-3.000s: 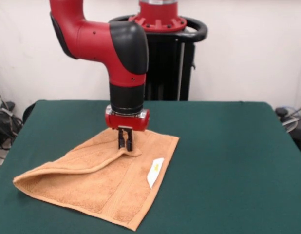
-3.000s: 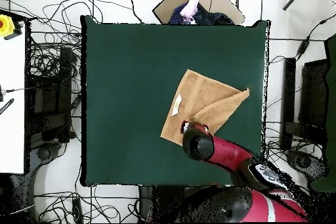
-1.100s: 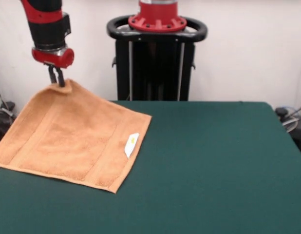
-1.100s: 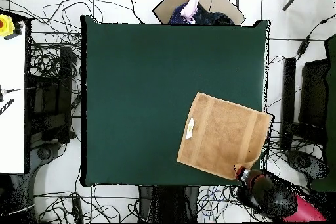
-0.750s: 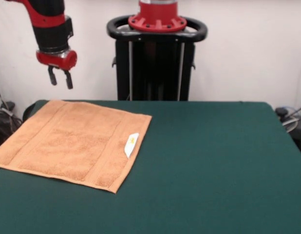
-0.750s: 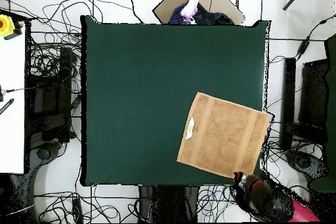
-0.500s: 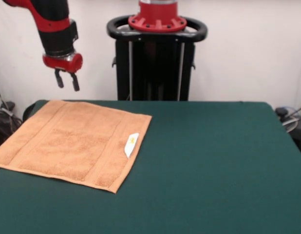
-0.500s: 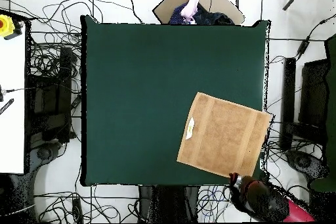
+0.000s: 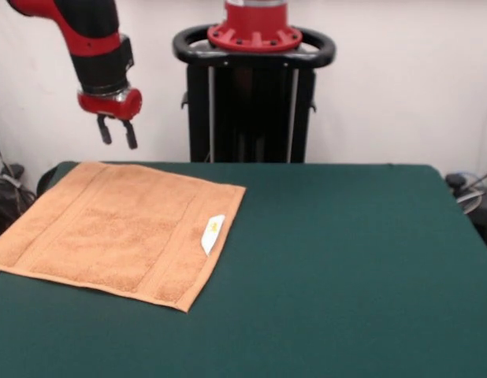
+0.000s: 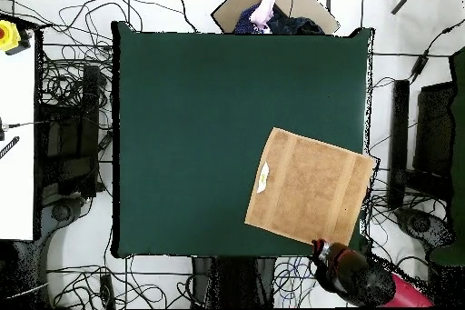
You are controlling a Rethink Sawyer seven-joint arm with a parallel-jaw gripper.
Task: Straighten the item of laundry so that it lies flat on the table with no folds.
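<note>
The item of laundry is an orange-tan towel lying spread out near the left side of the dark green table, with a white tag on its right edge. Its left corner hangs slightly past the table's side. In the overhead view the item of laundry lies at the table's lower right, one corner over the right edge. My gripper hangs open and empty in the air above the towel's far corner. The overhead view shows my gripper just past the table's bottom edge.
The black and red pedestal stands behind the table's far edge. Cables lie on the floor around the table, and a pile of cloth shows at the top edge of the overhead view.
My gripper let go of the towel's far corner, which dropped flat onto the table. The open gripper then drifted right and slightly down.
</note>
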